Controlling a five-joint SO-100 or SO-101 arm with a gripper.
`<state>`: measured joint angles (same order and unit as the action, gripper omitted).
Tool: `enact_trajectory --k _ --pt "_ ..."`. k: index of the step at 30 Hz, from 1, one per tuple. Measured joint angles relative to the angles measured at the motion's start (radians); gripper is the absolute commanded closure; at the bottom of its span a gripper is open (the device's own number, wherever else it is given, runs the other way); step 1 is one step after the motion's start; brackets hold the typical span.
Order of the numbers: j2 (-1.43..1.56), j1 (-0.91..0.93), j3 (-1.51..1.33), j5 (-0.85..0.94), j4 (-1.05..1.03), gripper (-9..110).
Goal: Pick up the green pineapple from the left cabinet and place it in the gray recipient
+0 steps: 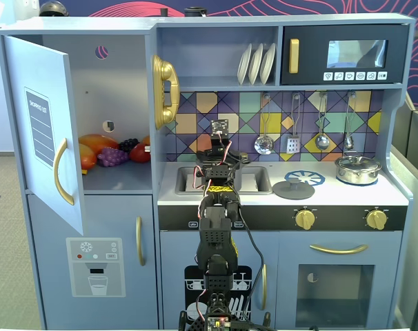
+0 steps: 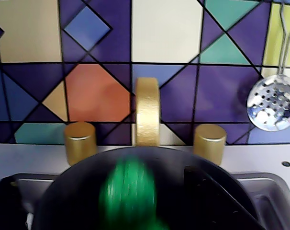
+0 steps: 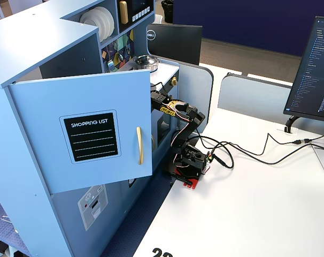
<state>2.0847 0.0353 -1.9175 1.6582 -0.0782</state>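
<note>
In the wrist view the green pineapple [image 2: 128, 194] is a motion-blurred green oval inside the rim of the gray recipient [image 2: 73, 191], a dark round pot that sits in the sink. My gripper [image 2: 102, 181] is directly above the pot with its jaws wide apart; one dark finger [image 2: 209, 191] shows right of the pineapple and does not touch it. In a fixed view my gripper [image 1: 220, 146] hangs over the sink [image 1: 257, 181], and the arm hides the pot and pineapple. The left cabinet [image 1: 119, 96] stands with its door [image 1: 43, 131] swung open.
Orange and red toy fruits [image 1: 92, 148] and a purple grape bunch [image 1: 113, 157] lie on the cabinet shelf. A gold tap [image 2: 148, 112] with two gold knobs stands behind the sink. A flat gray lid [image 1: 293, 188] and a shiny silver pot [image 1: 358, 169] sit on the counter. Utensils hang on the tiled backsplash.
</note>
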Motion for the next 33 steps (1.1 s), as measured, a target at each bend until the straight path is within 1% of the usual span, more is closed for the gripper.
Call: enact_trajectory --k 4,8,10,12,17,19,21,23,26,29,33 --pt "0.002 -0.003 0.018 0.0 -0.011 59" --pt "0.06 -0.002 0.092 0.0 -0.133 63" --pt "0.129 0.012 0.14 -0.005 -0.259 65" --pt "0.218 0.035 0.178 -0.017 -0.436 69" --pt "0.497 0.044 0.161 0.0 -0.913 100" --pt "0.609 0.04 0.103 0.084 -1.078 101" --pt "0.687 0.035 0.011 0.094 -1.187 101" --pt "0.752 0.034 -0.103 0.075 -1.239 101" --pt "0.815 0.018 -0.321 0.044 -1.244 101" --pt "0.874 -0.005 -0.551 -0.011 -1.183 101" --pt "0.881 -0.052 -0.81 -0.135 -1.071 101"
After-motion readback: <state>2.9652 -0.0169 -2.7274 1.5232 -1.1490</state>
